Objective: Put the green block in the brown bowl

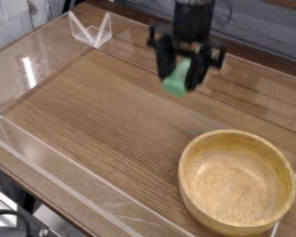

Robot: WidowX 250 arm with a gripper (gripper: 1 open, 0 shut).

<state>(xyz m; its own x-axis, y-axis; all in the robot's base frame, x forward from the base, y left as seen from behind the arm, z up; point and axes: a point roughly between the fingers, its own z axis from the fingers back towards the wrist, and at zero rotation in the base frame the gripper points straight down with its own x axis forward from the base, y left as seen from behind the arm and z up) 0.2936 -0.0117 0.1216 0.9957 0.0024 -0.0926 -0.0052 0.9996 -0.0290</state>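
Was pinching the green block in the end effector. Had fingertips blurred. Had brown bowl fully visible.

A clear, angular wire-like holder stands near the far edge of the wooden tabletop; a black cable curves at the near left corner.

Bright, even light — 1 claw blurred, soft grain throughout — low resolution.
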